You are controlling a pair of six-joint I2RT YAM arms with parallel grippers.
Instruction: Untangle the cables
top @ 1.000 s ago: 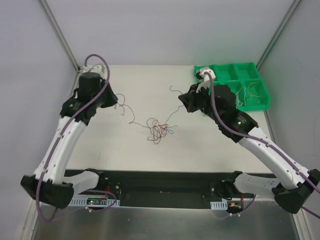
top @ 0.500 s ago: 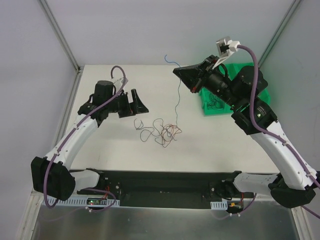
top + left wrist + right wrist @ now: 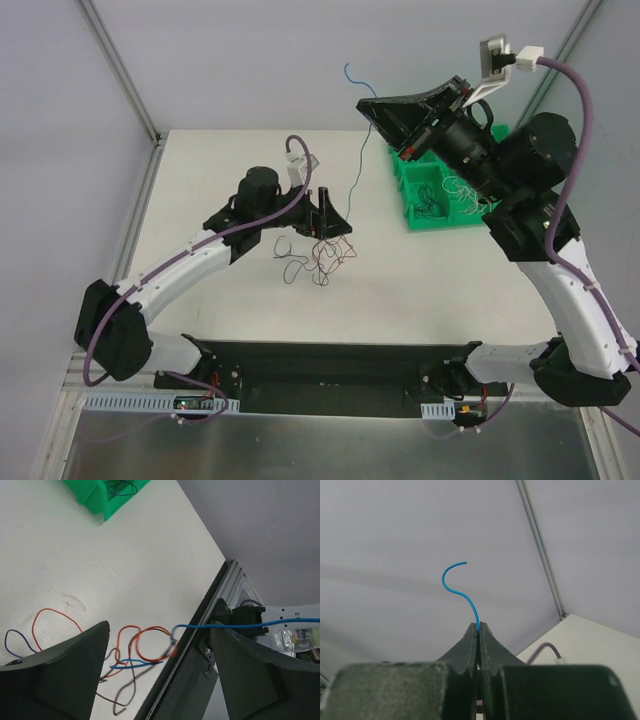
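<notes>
Two arms were in play, one left arm [image 3: 200,260] and one right arm [image 3: 560,290], and each carried a single two-fingered pincer, so that made one left pincer [image 3: 325,215] and one right pincer [image 3: 375,110]. One blue cable [image 3: 357,165] stood strung up on its own, and one tangle [image 3: 315,262] lay on the one surface [image 3: 220,170], its strands too knotted to count, though four colours showed: orange-red, blue, purple and dark brown. One green bin [image 3: 445,222] was there too, with loose wires [image 3: 462,190] inside, their number unclear.
</notes>
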